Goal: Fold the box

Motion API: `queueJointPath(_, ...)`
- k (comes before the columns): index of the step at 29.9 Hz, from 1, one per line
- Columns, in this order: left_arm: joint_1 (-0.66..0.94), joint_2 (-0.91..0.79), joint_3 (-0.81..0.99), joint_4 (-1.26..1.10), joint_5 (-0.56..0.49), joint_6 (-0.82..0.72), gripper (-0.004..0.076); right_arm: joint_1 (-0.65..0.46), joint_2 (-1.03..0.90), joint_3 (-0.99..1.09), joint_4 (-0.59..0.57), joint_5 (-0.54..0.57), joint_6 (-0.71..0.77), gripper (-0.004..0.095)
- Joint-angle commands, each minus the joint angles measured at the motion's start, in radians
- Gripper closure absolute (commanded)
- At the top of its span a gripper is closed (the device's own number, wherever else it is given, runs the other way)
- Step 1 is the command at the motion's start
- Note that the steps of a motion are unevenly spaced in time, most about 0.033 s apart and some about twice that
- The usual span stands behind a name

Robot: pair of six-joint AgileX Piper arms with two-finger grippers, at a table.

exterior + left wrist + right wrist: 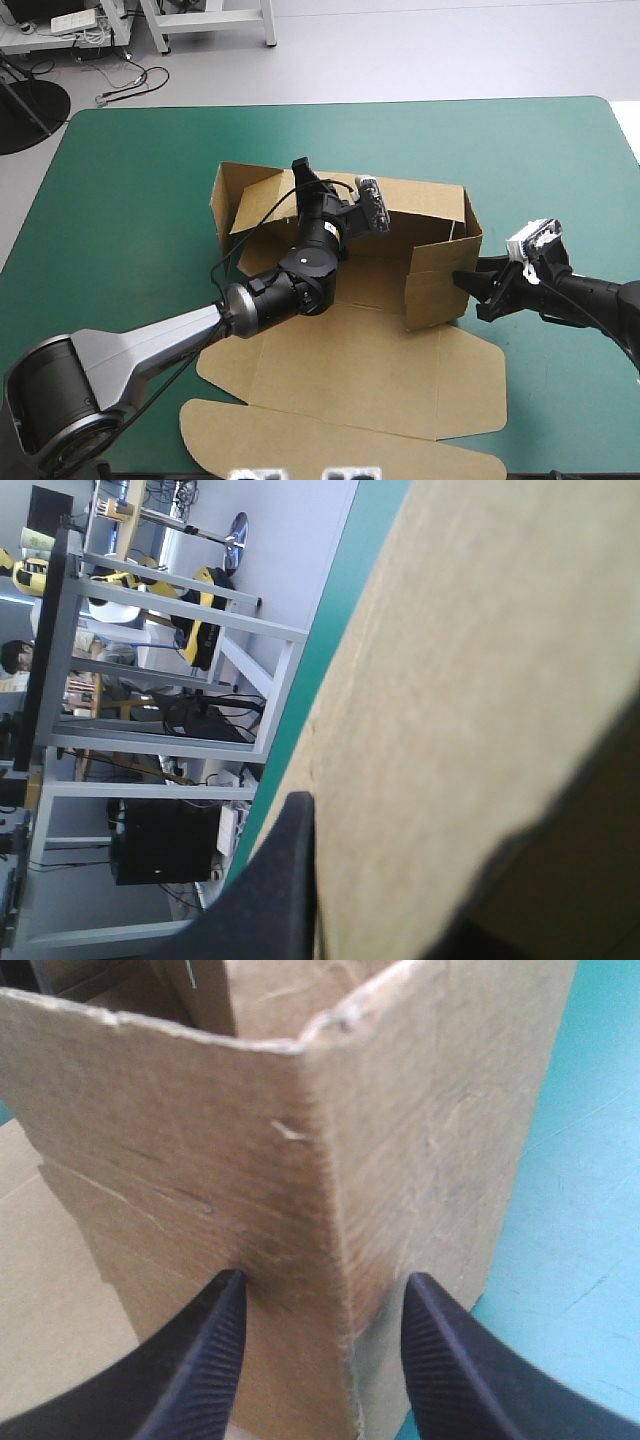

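Your box (437, 285) sits mid-table (120, 200) on the teal-green cover. Its walls are raised into an open tray. The lid panel (350, 390) lies flat on the cover toward the near edge, flaps spread out.

Left end effector (302, 172): the arm reaches across the tray from the near-left side, and the tip is at the top edge of the far wall (420, 195), near that wall's middle. In your left wrist view one black finger (280, 880) lies against the brown board. The board fills the space beside it, and a dark shape on the other face looks like the second finger. Read it as all but closed, clamped on that wall.

Right end effector (472, 292): low at the tray's near right corner (320, 1160), coming in from the table's right side. The fingers are part open and straddle the vertical corner edge, one by the near wall, one by the right wall. The tips are close to the board, but you can't tell from these views whether they touch. Nothing held.

The two end effectors are well apart, at the far wall and the near right corner of the tray.
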Motion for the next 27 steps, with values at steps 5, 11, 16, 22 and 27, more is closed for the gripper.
queueJointPath(5,-0.054,-0.030,-0.078,-0.121,-0.092,0.120,0.0734,0.120,-0.023,-0.019,0.157,-0.199,-0.024,0.0458)
queueJointPath(11,-0.065,-0.030,-0.078,-0.157,-0.078,0.155,0.0734,0.166,-0.023,-0.019,0.245,-0.347,-0.024,0.0494)
queueJointPath(16,-0.065,-0.030,-0.078,-0.152,-0.071,0.157,0.0734,0.168,-0.023,-0.019,0.247,-0.383,-0.024,0.0780)
queueJointPath(22,-0.065,-0.030,-0.075,-0.147,-0.071,0.211,0.0734,0.168,-0.023,-0.019,0.245,-0.379,-0.024,0.0909)
queueJointPath(27,-0.062,-0.023,-0.075,-0.135,-0.071,0.211,0.0696,0.168,-0.023,-0.019,0.237,-0.374,-0.020,0.0909)
